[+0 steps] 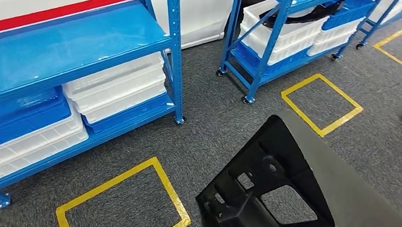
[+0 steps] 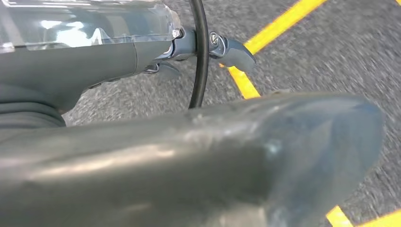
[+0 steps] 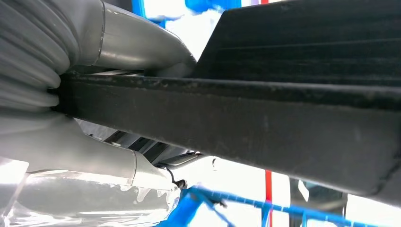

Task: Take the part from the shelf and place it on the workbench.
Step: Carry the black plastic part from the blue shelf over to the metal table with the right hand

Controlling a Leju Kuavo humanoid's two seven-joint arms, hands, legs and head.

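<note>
In the right wrist view the right hand point(image 3: 71, 127) is clamped on the part point(image 3: 265, 123): grey fingers point(image 3: 137, 47) lie along one face of a thick black edge and the thumb presses the opposite face, so the edge sits squeezed between them. The fingertips are hidden behind the plastic.

The left hand point(image 2: 94, 61) shows in its own wrist view, with a dark fingertip point(image 2: 234, 51) reaching past a thin black cable point(image 2: 201, 56). The smooth grey bulk of its thumb runs just beside the fingers and covers much of the frame — whether these fingers are around the part, merely touching it, or apart from it cannot be told.

From the head view the part is a large black moulded piece with ribs and open cut-outs on its inner side and a smooth grey outer skin, held up in the air over the grey carpet floor point(image 1: 214, 120), its near end cut off by the frame edge. Beyond it stand blue shelves point(image 1: 74, 49) loaded with white crates point(image 1: 119, 88) — and yellow tape squares point(image 1: 321, 104) mark the floor.
</note>
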